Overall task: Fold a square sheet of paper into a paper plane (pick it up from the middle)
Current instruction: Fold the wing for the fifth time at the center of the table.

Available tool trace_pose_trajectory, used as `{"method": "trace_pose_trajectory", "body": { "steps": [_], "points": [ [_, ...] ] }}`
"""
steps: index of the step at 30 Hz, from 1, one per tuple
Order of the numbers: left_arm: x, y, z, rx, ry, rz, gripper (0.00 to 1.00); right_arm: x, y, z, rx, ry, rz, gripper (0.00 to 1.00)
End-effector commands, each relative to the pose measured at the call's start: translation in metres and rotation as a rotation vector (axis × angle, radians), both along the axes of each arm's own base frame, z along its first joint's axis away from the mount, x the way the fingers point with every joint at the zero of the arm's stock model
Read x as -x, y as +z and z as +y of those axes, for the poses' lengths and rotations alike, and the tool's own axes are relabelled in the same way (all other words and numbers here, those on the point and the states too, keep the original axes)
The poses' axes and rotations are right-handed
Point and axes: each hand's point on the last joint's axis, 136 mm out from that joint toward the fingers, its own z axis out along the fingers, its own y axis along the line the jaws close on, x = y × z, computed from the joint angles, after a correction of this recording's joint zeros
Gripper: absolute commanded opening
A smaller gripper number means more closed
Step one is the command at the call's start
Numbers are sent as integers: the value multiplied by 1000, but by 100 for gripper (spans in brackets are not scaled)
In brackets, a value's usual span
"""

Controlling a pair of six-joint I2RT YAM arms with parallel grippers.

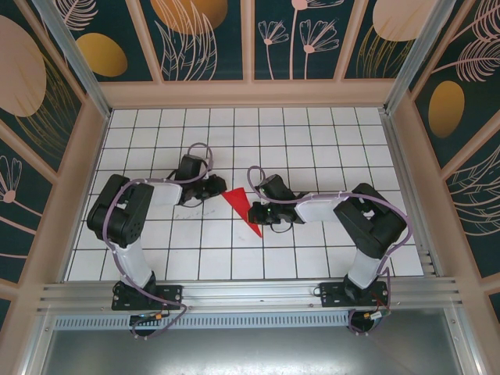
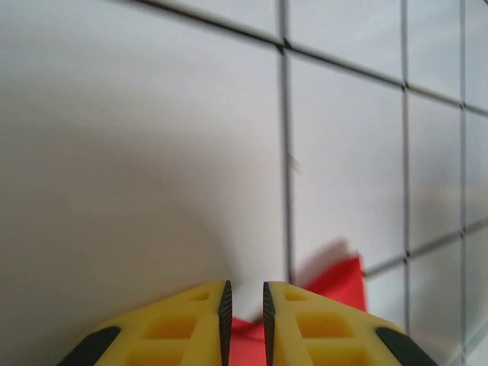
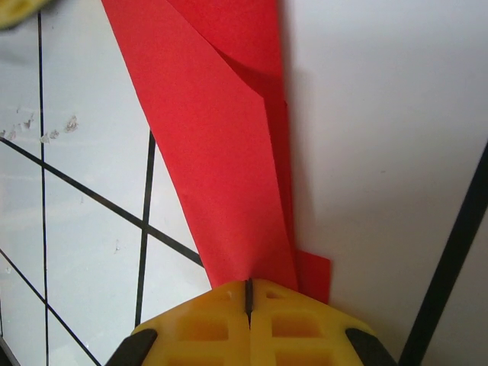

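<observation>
Right tool point(image 3: 248, 285) clamps, seemingly, the light, crease-prone paper plane point(image 3: 221, 152) stretching ahead; left tool point(image 2: 244, 297) stands slightly apart; best held at folds.

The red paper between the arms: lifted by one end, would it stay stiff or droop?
Probably light and somewhat floppy: the folded red paper looks thin and lies flat. Its overlapping folds, seen from the right wrist, may stiffen it lengthwise. Pushed, it would likely slide on the smooth white table.
</observation>
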Motion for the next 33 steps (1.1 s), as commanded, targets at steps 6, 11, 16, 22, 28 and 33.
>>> {"method": "trace_pose_trajectory", "body": {
  "steps": [6,11,16,22,28,33],
  "points": [
    [-9,24,25,-35,60,-74,24,29,-53,-40,202,-17,152,2],
    [16,45,12,41,24,-90,26,14,-24,-19,108,-30,104,7],
    [39,49,6,14,40,-63,35,-13,38,-1,-18,-93,-10,28],
    [59,49,-2,-65,69,-6,56,-26,70,-34,-6,-239,-122,53],
    [73,51,-22,-125,84,18,69,-30,66,-88,37,-436,-149,72],
    [87,41,-50,-140,62,63,77,-26,51,-121,80,-572,-115,82]
  ]
}}
